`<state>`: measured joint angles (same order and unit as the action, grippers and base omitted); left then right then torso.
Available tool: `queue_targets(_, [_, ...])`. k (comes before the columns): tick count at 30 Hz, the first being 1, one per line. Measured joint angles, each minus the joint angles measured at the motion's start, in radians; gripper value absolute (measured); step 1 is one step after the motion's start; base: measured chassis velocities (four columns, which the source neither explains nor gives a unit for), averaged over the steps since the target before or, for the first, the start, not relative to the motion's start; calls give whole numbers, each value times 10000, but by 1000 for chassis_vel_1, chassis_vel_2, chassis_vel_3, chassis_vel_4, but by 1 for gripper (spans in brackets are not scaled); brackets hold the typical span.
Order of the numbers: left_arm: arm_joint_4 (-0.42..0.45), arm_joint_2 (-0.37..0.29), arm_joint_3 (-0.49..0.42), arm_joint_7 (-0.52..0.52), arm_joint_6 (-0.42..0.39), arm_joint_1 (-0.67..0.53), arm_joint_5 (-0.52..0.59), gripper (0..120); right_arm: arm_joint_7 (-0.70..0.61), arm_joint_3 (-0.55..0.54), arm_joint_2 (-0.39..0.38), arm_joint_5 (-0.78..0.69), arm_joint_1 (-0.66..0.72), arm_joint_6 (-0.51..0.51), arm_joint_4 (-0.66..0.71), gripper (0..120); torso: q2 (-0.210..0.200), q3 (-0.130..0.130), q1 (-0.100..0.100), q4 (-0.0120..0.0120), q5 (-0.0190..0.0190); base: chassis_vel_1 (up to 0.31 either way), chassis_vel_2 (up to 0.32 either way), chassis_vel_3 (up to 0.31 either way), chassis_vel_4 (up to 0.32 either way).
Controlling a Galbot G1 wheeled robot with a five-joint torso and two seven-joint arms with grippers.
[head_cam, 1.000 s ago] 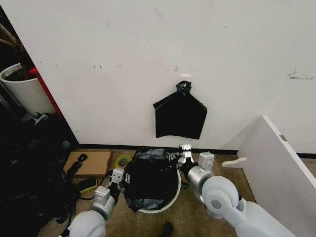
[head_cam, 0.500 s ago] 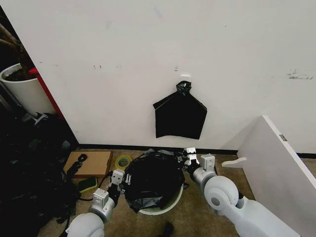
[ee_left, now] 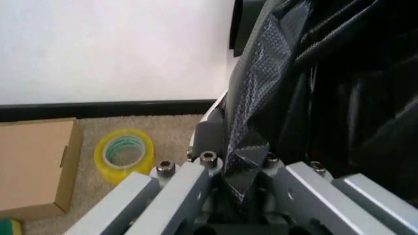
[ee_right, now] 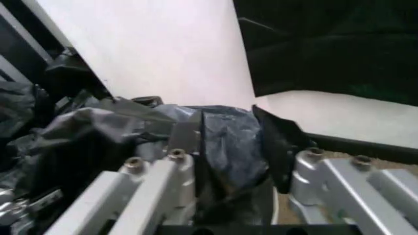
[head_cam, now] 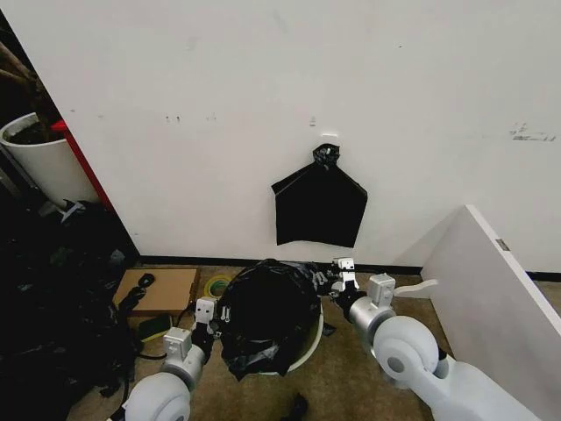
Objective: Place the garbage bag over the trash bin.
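Gripping garbage bag [head_cam: 267, 316] over trash bin [head_cam: 307, 353]: left claw [head_cam: 209, 321].

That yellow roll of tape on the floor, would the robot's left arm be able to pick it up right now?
Probably not at once. The roll of tape lies close beside the left gripper with open carpet between, but that gripper is shut on the garbage bag and would have to let go first.

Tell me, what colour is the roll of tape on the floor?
The roll of tape is yellow, with a greenish inside; the left wrist view shows it best.
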<state>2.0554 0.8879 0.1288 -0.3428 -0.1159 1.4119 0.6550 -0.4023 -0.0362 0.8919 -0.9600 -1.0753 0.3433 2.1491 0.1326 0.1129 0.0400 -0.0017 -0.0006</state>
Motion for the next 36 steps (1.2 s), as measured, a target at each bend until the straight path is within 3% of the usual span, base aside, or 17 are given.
queue_targets(7, [22, -70, 34, 0, -7, 61, 38, 0, -221, 455, 164, -804, 17, -54, -158, 51, 0, 0, 0, 2, 3, 0, 0, 0, 0])
queue_targets(9, [24, -107, 58, -113, -4, 149, 208, 0, -243, 1107, 143, -1781, -237, -196, -58, 68, 0, 1, 0, 1, 2, 0, 0, 0, 0])
queue_targets(11, [-46, -33, 44, -307, -14, 62, 314, 0, -262, 1336, 143, -1871, -462, -289, 259, 79, 0, 0, 0, 2, 3, 0, 0, 0, 0])
queue_targets(14, [-190, 57, -3, -443, 40, -74, 396, 0, -451, 1444, 160, -1879, -752, -257, 731, 85, 0, 0, 0, 3, 0, 0, 0, 0, 0])
queue_targets(18, [-723, 357, -218, -737, 876, -584, 494, 0, -1362, 1401, 256, -1915, -1695, 586, 1982, 98, 0, 0, 0, -2, 0, 0, 0, 0, 0])
queue_targets(25, [-1191, 675, -531, -1095, 1571, -1081, -397, 0, -3285, 933, 347, -2137, -2432, 1878, 2858, 100, 0, 0, 0, 0, 1, 0, 0, 0, 0])
queue_targets(31, [-1325, 870, -756, -1252, 1708, -1286, -1436, 0, -3646, 372, 652, -2338, -2357, 2159, 3010, 100, 0, 0, 0, 0, 0, 0, 0, 0, 0])
queue_targets(36, [-1452, 1077, -903, -1298, 1810, -1502, -1982, 0, -3896, 73, 1169, -2682, -1983, 2129, 2322, 98, 0, 0, 0, 1, 2, 0, 0, 0, 0])
